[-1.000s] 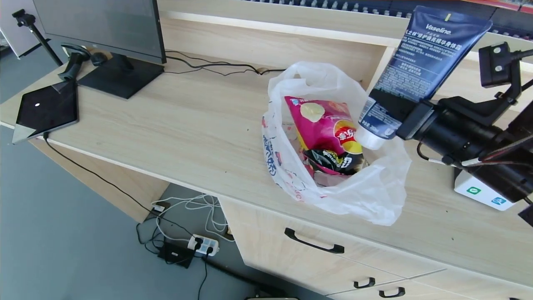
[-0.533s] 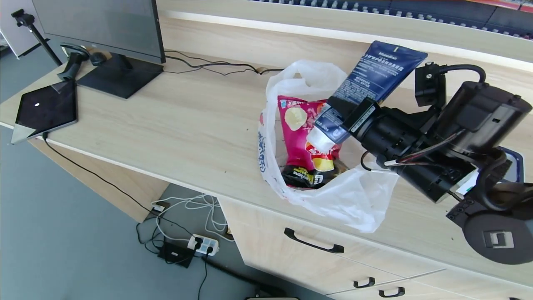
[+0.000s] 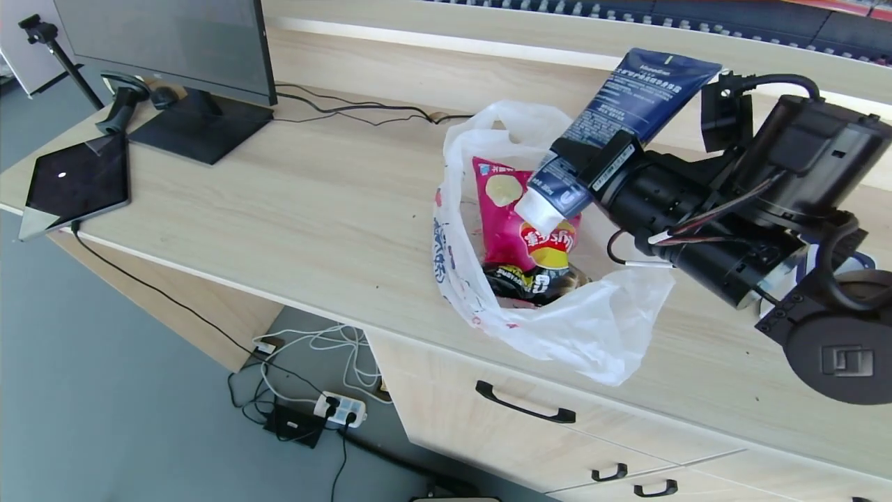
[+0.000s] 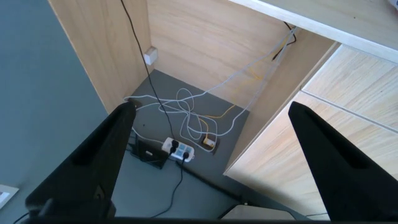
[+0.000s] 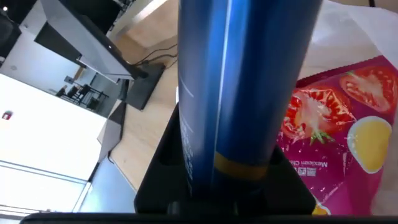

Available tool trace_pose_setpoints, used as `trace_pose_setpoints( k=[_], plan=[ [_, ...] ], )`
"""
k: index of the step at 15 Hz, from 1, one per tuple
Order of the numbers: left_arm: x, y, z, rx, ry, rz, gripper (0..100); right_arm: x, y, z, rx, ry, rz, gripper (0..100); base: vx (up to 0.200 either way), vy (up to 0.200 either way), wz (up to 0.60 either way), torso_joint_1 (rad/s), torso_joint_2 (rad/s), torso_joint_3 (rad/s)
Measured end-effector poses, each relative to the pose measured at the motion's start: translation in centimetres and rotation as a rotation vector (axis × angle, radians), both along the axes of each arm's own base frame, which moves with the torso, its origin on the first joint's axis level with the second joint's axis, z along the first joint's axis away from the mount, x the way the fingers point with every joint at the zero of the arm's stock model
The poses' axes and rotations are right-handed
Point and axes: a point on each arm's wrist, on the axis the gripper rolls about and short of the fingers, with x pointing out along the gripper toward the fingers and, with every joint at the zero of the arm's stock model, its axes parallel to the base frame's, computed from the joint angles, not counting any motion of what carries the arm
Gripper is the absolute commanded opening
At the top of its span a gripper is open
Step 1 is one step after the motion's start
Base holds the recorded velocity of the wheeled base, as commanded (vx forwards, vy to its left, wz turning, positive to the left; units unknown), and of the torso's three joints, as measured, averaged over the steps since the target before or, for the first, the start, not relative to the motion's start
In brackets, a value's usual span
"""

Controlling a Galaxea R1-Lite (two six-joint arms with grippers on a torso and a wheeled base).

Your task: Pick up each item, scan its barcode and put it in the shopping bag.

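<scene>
My right gripper is shut on a dark blue tube near its white cap. The tube is tilted, cap down, over the mouth of the white plastic shopping bag on the counter. Inside the bag lie a pink chips bag and a dark packet. In the right wrist view the blue tube runs between the dark fingers, with the chips bag beyond it. My left gripper hangs open above counter height, facing floor cables.
A monitor, a handheld scanner and a tablet stand at the counter's left end. Bare wood counter lies between them and the bag. Drawers are below the front edge. A power strip sits on the floor.
The right arm swung the tube down and left from above the bag's right side to over its mouth, then lifted it slightly. The bag shifted a little.
</scene>
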Motion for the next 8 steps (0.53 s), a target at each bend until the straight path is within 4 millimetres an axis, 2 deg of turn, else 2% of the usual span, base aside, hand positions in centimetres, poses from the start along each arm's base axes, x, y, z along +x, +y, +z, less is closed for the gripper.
trace_pose_setpoints(
  k=[3, 5, 8],
  plan=[
    [0.0, 0.0, 0.0, 0.0, 0.0, 0.0, 100, -1.2, 1.3, 2.3, 0.072, 0.061, 0.076, 0, 0.0, 0.0, 0.0, 0.0, 0.0, 0.0],
    [0.0, 0.0, 0.0, 0.0, 0.0, 0.0, 100, -2.3, 2.2, 2.8, 0.134, 0.135, 0.137, 0, 0.0, 0.0, 0.0, 0.0, 0.0, 0.0],
    [0.0, 0.0, 0.0, 0.0, 0.0, 0.0, 100, -2.1, 2.4, 2.4, 0.187, 0.179, 0.102, 0, 0.0, 0.0, 0.0, 0.0, 0.0, 0.0]
  ],
)
